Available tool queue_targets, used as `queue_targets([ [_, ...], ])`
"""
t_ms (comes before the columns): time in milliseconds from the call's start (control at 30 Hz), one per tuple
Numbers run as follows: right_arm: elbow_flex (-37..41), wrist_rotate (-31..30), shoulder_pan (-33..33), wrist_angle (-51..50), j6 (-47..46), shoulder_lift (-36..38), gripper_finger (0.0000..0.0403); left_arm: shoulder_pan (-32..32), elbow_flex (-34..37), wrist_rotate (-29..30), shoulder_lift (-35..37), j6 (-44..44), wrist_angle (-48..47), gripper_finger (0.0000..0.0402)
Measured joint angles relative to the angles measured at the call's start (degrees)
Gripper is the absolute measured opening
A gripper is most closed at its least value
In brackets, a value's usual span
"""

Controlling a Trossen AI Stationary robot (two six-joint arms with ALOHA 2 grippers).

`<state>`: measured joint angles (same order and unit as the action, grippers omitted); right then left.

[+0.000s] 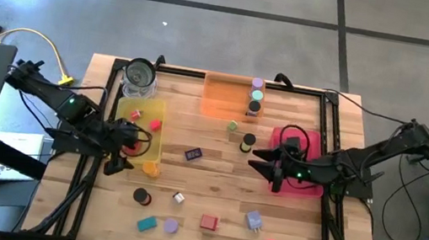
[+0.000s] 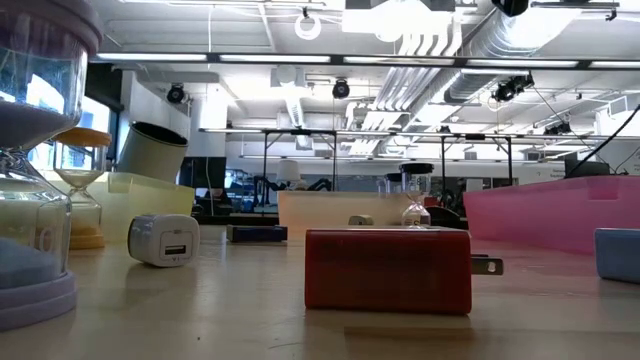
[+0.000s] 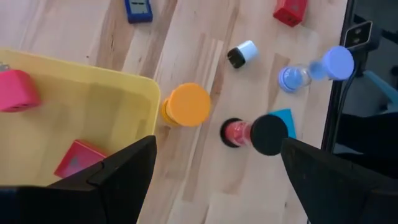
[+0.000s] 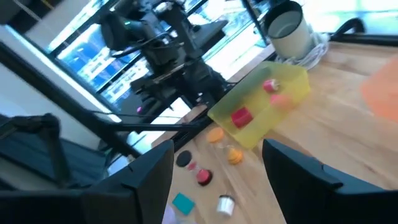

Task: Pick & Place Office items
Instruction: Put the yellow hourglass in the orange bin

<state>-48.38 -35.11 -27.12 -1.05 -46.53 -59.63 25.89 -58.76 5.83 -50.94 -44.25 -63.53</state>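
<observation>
Small office items lie loose on the wooden table: a dark-blue block (image 1: 193, 154), a red block (image 1: 209, 221), a teal block (image 1: 147, 224), a lavender block (image 1: 254, 220), and orange (image 1: 150, 168) and black (image 1: 140, 197) cylinders. My left gripper (image 1: 124, 154) hangs open above the yellow tray's (image 1: 139, 126) near edge, empty; its wrist view shows the orange cylinder (image 3: 186, 104) and a black-capped one (image 3: 255, 132) below. My right gripper (image 1: 259, 160) stands open and empty at the pink tray's (image 1: 305, 178) left edge. The low view shows neither gripper.
A pale cup (image 1: 140, 79) stands at the yellow tray's far end. An orange tray (image 1: 226, 98) at the far middle holds upright cylinders (image 1: 256, 97). The yellow tray holds a pink (image 3: 15, 90) and a red (image 3: 78, 158) block. A black cylinder (image 1: 247, 142) stands by my right gripper.
</observation>
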Motion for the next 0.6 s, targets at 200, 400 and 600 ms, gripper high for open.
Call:
queue_targets([
  [200, 0.0, -2.5, -1.2, 2.8, -0.2, -3.9, 0.0235, 2.0, -3.5, 0.3, -2.4, 0.3, -2.5, 0.0337],
  [400, 0.0, -2.3, -1.1, 6.6, -2.7, -7.7, 0.0235, 4.3, -11.3, 0.9, -7.9, 5.3, -7.0, 0.0337],
  [600, 0.0, -2.3, -1.0, 10.2, -3.4, -10.3, 0.0235, 6.1, -13.8, 4.4, -13.1, 16.2, -12.3, 0.0337],
])
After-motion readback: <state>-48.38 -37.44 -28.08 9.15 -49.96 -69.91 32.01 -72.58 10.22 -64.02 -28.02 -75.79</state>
